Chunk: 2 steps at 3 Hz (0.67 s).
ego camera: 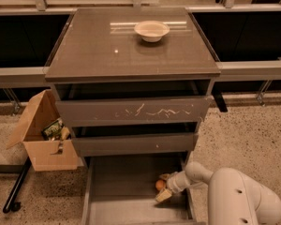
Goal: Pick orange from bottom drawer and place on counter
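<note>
The orange (159,185) lies on the grey floor of the open bottom drawer (122,191), near its right wall. My gripper (163,186) reaches into the drawer from the right, with one finger above the orange and one below it, so the fingers stand around the fruit. My white arm (234,196) fills the lower right corner. The glossy grey-brown counter (98,46) tops the cabinet.
A cream-white bowl (151,30) sits at the back of the counter. The scratched top drawer (131,110) and the middle drawer (133,143) stand slightly out. An open cardboard box (42,135) with items stands on the floor at the left, beside a dark pole (16,186).
</note>
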Tool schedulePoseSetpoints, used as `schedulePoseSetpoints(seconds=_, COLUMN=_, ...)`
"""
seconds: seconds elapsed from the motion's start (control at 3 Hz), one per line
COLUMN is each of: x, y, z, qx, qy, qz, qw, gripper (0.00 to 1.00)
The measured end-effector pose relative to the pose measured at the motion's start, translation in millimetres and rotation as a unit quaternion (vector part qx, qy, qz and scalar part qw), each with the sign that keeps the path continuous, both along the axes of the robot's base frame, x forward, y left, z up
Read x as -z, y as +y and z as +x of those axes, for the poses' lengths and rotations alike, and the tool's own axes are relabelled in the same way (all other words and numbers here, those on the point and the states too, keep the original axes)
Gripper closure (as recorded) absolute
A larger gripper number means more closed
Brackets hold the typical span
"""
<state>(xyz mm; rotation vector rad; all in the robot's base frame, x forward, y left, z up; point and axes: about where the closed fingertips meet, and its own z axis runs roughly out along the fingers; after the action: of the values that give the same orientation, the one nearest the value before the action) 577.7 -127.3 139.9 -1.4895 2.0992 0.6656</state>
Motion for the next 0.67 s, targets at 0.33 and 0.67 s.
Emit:
schedulePoseSetpoints(seconds=0.33, x=8.4, y=3.8, z=1.5, qx=-0.001, qy=0.006, qz=0.003, qw=1.0, gripper=0.49)
schedulePoseSetpoints(seconds=0.67, x=9.3, y=7.1, z=0.0, qx=-0.008, qy=0.003, qz=0.008, qw=0.9999, gripper=0.73)
